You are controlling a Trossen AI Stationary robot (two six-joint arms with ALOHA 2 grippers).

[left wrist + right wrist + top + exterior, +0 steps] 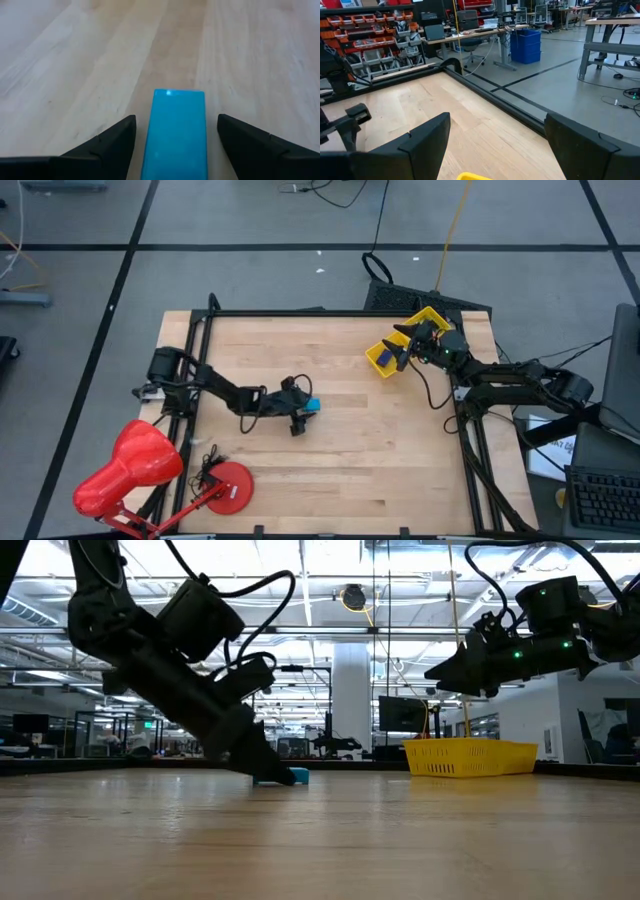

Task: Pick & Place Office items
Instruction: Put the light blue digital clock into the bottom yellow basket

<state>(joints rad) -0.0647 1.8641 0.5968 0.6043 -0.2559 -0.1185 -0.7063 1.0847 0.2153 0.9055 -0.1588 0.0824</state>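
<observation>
We find the blue block (175,135) lying flat mid-table, between the spread fingers of the left gripper (175,150), neither touching. It looks rigid, light, perhaps slick; grip its long sides. The right gripper (405,340) hovers wide over the yellow tray (432,316).

Nothing here can be read. The blue block (175,132) between the left gripper's (175,137) fingers shows a plain face, no label or print. The yellow tray (468,757) under the right gripper (440,673) bears no lettering that I can make out. Ahead of the right gripper, the red and orange bins (375,35) on the shelves and the blue crate (526,46) carry no legible marks. The screens (402,715) in the room behind are too small to tell.
</observation>
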